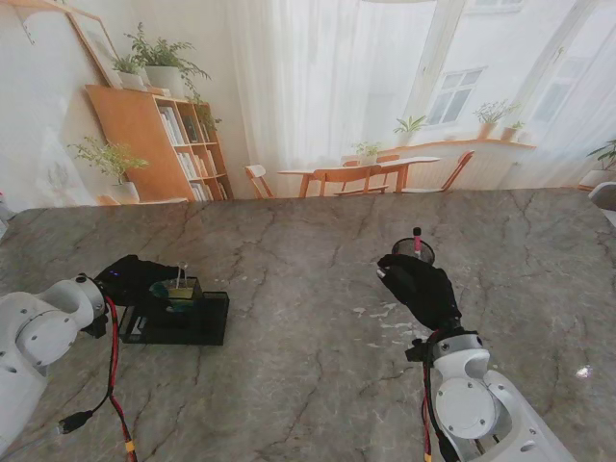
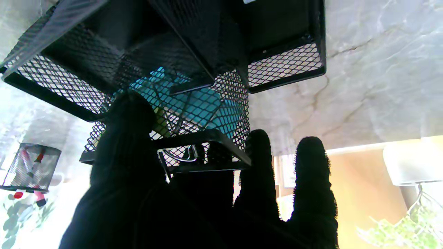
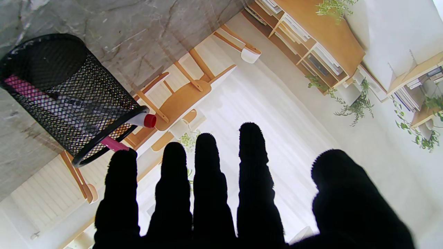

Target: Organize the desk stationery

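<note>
— Where did we have our left hand [image 1: 135, 277]?

— At the black mesh organizer [image 1: 183, 313], on the left side of the marble worktop [image 1: 308, 375]. In the left wrist view our thumb [image 2: 129, 138] lay against the mesh wall of the tall compartment, while two other fingers [image 2: 258, 162] stood up just beside its corner, apart from each other. We could not tell whether that hand actually held anything; part of it was hidden behind the mesh rim.

— What sat inside that compartment?

— Something teal [image 2: 204, 107] showed through the mesh, just past the thumb, touching or nearly so. From the stand view a few thin pale sticks [image 1: 181, 275] rose out of the same compartment. We could not name either with certainty.

— And our right hand [image 1: 420, 285]?

— It hovered well to the right, with nothing in it. In the right wrist view all four fingers [image 3: 207, 173] and the thumb stretched out straight and slightly spread, holding nothing.

— Where was the pen cup relative to it?

— The round mesh pen cup [image 3: 65, 93] stood just beyond the fingertips, on the far side of the hand from us. The outermost finger lay very near its rim, though we could not see contact. A pink marker [image 3: 116, 144] and a white one with a red cap [image 3: 143, 120] poked out of it.
</note>
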Controlling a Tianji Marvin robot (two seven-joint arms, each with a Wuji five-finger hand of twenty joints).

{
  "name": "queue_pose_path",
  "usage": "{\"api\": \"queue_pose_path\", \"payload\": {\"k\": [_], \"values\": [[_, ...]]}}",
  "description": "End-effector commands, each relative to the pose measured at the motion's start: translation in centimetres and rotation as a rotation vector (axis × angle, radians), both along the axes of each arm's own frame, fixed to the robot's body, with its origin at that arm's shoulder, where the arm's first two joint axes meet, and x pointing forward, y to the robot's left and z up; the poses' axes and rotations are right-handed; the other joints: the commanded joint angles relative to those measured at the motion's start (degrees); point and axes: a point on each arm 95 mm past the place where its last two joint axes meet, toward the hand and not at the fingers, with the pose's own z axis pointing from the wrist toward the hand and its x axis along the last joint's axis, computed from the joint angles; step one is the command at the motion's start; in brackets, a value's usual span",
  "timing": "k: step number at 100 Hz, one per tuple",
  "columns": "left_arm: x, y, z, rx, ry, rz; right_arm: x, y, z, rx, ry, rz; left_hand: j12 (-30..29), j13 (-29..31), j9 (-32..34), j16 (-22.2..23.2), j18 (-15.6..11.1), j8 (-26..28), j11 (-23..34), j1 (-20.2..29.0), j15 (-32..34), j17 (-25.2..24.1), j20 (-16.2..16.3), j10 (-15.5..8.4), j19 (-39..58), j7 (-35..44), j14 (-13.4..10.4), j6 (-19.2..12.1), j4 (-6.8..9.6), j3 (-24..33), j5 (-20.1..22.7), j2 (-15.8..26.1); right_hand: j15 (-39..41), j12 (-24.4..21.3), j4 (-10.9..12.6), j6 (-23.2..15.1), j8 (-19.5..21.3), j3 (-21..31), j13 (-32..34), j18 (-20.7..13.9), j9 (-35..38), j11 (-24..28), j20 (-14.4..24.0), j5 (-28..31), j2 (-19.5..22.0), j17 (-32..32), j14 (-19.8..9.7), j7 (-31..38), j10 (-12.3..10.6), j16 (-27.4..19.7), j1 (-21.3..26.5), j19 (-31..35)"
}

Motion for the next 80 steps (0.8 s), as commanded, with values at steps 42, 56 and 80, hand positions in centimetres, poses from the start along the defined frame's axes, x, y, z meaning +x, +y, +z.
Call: {"api": "queue_pose_path", "payload": {"k": [42,56,80], "values": [[-0.5,0.2,0.5,0.038,0.026,-0.003,-0.1,0.1,-0.1,-0.002,0.011,0.008,-7.6,-19.5,-18.3,-10.5,4.6,-6.5,-6.3,-13.9,-5.8,-13.1,-11.0,4.8,-17.3,-5.9,5.7,3.7,-4.52,4.0,-14.3,10.0,-0.5,0.8,0.2,-0.2,0.4,-1.7,0.5,-1.2,-0.2,0.7,1.5,0.8,1.5,-0.9,-0.5,0.4,0.1,0.6,0.5,0.1],[-0.5,0.1,0.9,0.026,0.060,0.016,-0.1,0.1,-0.1,-0.004,0.011,0.007,-8.9,-22.2,-21.0,-11.7,3.9,-7.4,-6.8,-19.4,-6.6,-14.4,-12.2,5.1,-21.6,-6.6,5.9,3.7,-4.45,3.9,-16.2,11.7,-0.5,0.8,0.1,-0.2,0.4,-1.7,0.5,-1.1,-0.2,0.7,1.5,0.7,1.5,-0.9,-0.6,0.4,0.0,0.6,0.5,0.1],[-0.4,0.2,1.7,0.004,0.075,0.031,-0.1,0.1,-0.1,-0.004,0.014,0.007,-10.5,-26.5,-26.4,-13.5,4.4,-22.0,-7.7,-26.1,-7.9,-15.6,-11.7,6.6,-29.4,-8.8,6.2,6.0,-4.40,4.0,-16.7,13.1,-0.5,0.8,0.1,-0.1,0.4,-1.7,0.5,-1.2,-0.2,0.7,1.5,0.8,1.5,-0.9,-0.5,0.4,0.1,0.6,0.5,0.1]]}}
